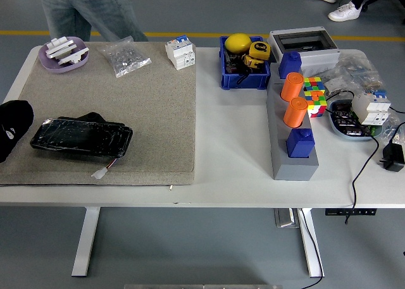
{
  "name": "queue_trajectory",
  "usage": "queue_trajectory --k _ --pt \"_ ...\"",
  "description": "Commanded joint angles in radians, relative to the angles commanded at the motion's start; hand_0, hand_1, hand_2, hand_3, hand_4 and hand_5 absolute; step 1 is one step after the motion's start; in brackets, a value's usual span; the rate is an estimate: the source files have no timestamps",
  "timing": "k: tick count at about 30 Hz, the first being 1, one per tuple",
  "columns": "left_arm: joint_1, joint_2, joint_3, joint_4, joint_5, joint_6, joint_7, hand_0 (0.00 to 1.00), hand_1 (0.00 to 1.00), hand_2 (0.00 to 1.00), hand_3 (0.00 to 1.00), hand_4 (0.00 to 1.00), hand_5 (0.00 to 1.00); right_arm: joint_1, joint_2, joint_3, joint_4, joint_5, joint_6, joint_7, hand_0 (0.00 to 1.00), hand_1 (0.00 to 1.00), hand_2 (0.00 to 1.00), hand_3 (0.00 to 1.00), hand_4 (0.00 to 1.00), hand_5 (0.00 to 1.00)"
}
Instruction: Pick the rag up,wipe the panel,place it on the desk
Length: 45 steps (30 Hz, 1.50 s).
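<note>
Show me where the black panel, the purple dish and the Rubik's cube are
black panel (81, 137), head view, middle of its glossy top face
purple dish (63, 55), head view, front rim
Rubik's cube (314, 91), head view, coloured top face

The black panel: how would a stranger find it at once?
Look at the beige mat covering the table's left half. Near its front left lies the panel, flat, long and glossy black. A small white plug on a wire sits just before it; nothing else there is black and shiny.

A glossy black panel (81, 138) lies on a speckled beige mat (145, 105) near a blue bin (243, 79).
</note>
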Motion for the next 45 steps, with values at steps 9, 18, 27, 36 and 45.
queue_trajectory --k 9,18,27,36,45 --pt "-0.004 0.004 0.002 -0.014 0.036 -0.043 0.011 0.701 0.758 0.655 0.565 0.586 0.002 0.001 -0.001 -0.001 -0.001 -0.002 -0.001 -0.001 0.807 0.695 0.707 0.676 0.998 0.732" --pt "-0.002 0.007 0.004 -0.015 0.051 -0.057 0.029 0.784 0.797 0.733 0.583 0.706 0.002 -0.001 -0.004 0.007 0.000 -0.009 -0.004 0.000 0.806 0.690 0.706 0.676 0.998 0.730" --pt "0.005 0.006 -0.001 -0.025 0.057 -0.076 0.033 0.788 0.807 0.781 0.598 0.747 0.002 -0.003 -0.003 0.011 -0.001 -0.011 -0.006 0.001 0.807 0.686 0.705 0.675 0.998 0.731" --pt "0.004 0.009 -0.014 -0.030 0.071 -0.081 0.038 0.798 0.815 0.797 0.669 0.823 0.002 -0.003 -0.003 0.007 -0.002 -0.007 -0.004 0.000 0.807 0.685 0.705 0.674 0.998 0.729" --pt "0.035 0.019 -0.075 -0.098 0.099 -0.096 0.053 0.792 0.814 0.794 0.643 0.832 0.002 -0.003 -0.002 0.005 -0.001 -0.004 -0.003 0.000 0.807 0.684 0.705 0.674 0.998 0.728"
